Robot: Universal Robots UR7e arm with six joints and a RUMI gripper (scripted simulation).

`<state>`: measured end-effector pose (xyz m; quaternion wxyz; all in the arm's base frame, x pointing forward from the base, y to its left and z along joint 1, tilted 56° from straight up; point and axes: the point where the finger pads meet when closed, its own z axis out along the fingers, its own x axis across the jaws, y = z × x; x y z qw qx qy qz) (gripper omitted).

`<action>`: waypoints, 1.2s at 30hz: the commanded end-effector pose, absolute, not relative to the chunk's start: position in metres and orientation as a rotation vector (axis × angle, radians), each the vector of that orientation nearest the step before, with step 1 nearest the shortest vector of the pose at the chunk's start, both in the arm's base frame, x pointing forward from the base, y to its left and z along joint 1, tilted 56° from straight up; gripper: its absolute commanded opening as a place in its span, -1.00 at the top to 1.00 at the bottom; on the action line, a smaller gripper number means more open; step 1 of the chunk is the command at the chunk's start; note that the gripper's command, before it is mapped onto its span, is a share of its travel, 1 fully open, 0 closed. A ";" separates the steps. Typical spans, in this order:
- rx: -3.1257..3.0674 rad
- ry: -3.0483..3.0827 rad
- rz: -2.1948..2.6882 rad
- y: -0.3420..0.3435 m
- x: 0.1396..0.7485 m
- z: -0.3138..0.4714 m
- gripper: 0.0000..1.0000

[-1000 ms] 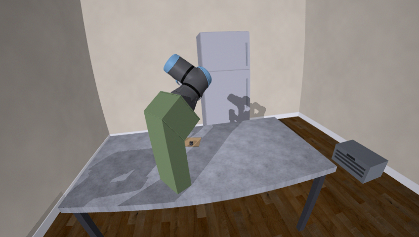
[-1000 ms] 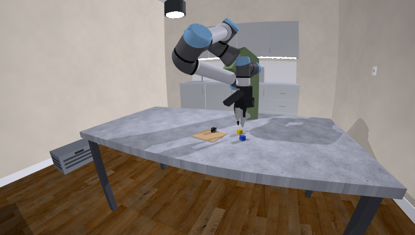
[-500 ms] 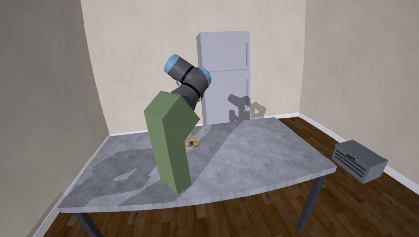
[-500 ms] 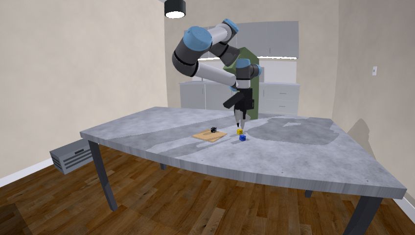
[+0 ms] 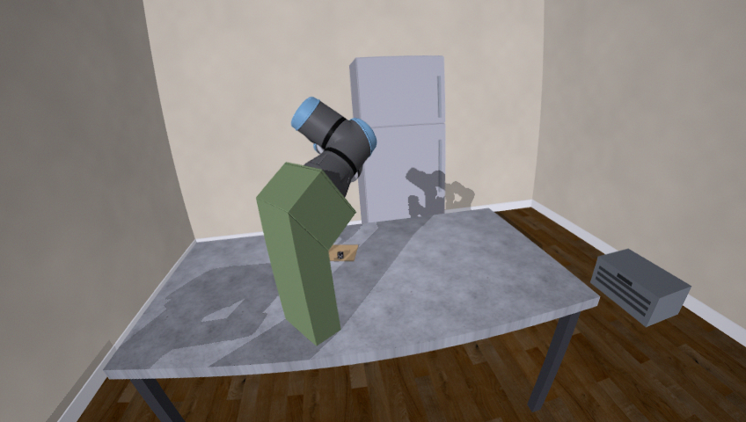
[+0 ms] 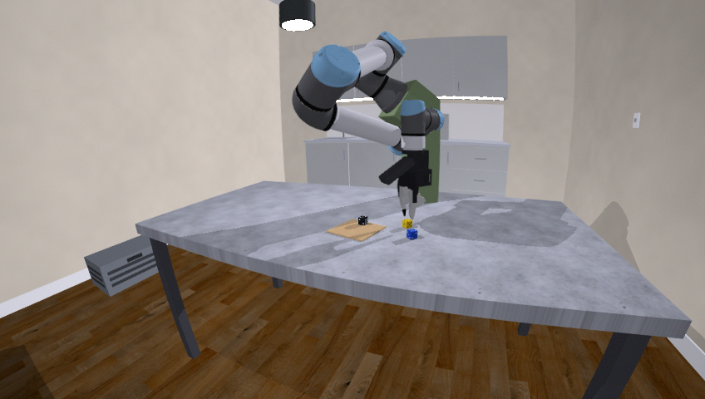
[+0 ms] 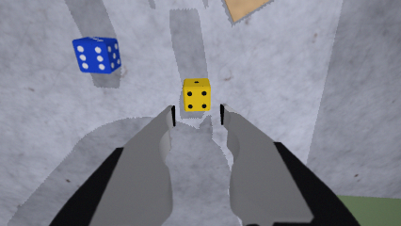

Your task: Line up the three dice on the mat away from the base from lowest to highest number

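A yellow die [image 7: 197, 95] lies on the grey table, off the mat, just ahead of my fingertips; its face toward the wrist camera shows four pips. My gripper [image 7: 197, 105] hangs just above it [image 6: 407, 223], fingers apart wider than the die, with nothing between them. A blue die [image 7: 96, 55] [image 6: 411, 233] showing six lies to the left on the table, also off the mat. A black die [image 6: 362, 219] sits on the tan mat [image 6: 356, 229]. In the top view the mat [image 5: 344, 252] and black die [image 5: 340, 254] peek out behind the robot's base.
The green pedestal [image 5: 303, 251] of the arm stands on the table and hides the gripper in the top view. A corner of the mat [image 7: 245, 8] shows at the top of the wrist view. A grey box [image 5: 639, 286] sits on the floor.
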<state>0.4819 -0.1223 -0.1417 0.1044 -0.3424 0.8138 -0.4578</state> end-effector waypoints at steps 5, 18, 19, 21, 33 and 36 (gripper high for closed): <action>-1.010 2.399 -1.350 -0.122 0.482 -0.141 0.51; -1.010 2.399 -1.350 -0.122 0.482 -0.141 0.51; -1.010 2.399 -1.350 -0.122 0.482 -0.141 0.51; -1.010 2.399 -1.350 -0.122 0.482 -0.141 0.51; -1.010 2.399 -1.350 -0.124 0.484 -0.144 0.51; -1.010 2.399 -1.350 -0.127 0.486 -0.146 0.51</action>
